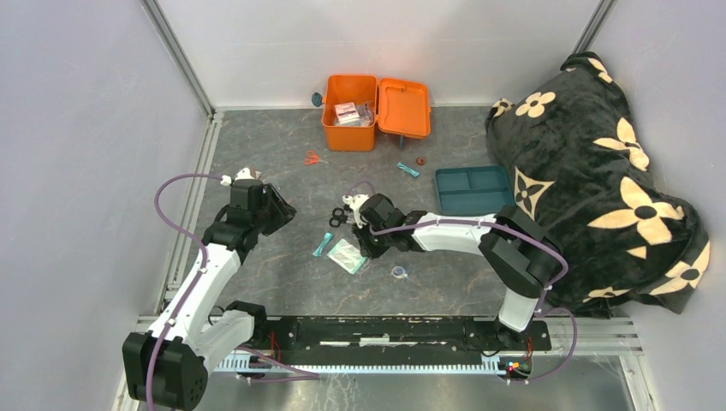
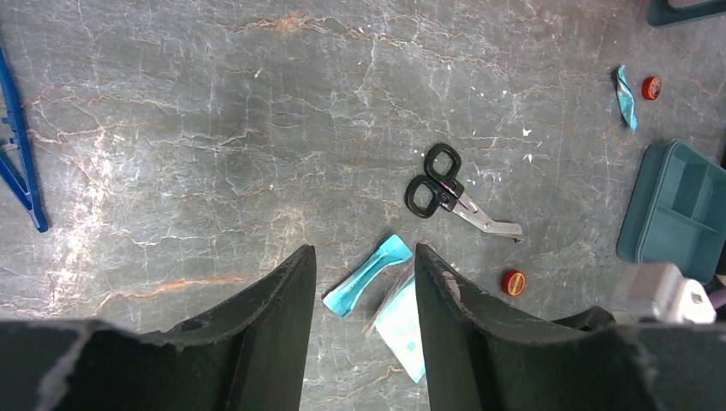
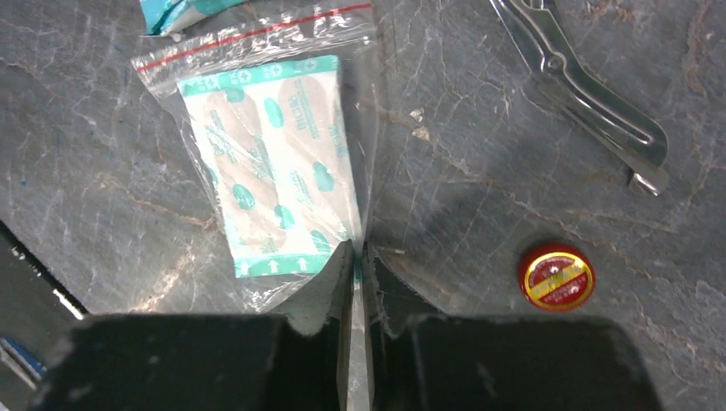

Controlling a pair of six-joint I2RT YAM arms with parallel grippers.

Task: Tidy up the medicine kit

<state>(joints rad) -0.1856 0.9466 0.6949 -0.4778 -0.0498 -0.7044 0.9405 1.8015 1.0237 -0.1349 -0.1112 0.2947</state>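
The right gripper (image 3: 360, 257) is pinching the bag (image 3: 274, 163) by its edge, jaws nearly together, while the left gripper (image 2: 365, 282) is hovering half open. The kit (image 1: 374, 111) is sitting open far beyond the right gripper, so the pickup is calling for a lift and carry there.

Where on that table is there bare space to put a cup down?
The table is bare left of the orange medicine kit and along its near edge, before the plaster bag. The middle is crowded: scissors, teal packet, and the right gripper pinching that bag.
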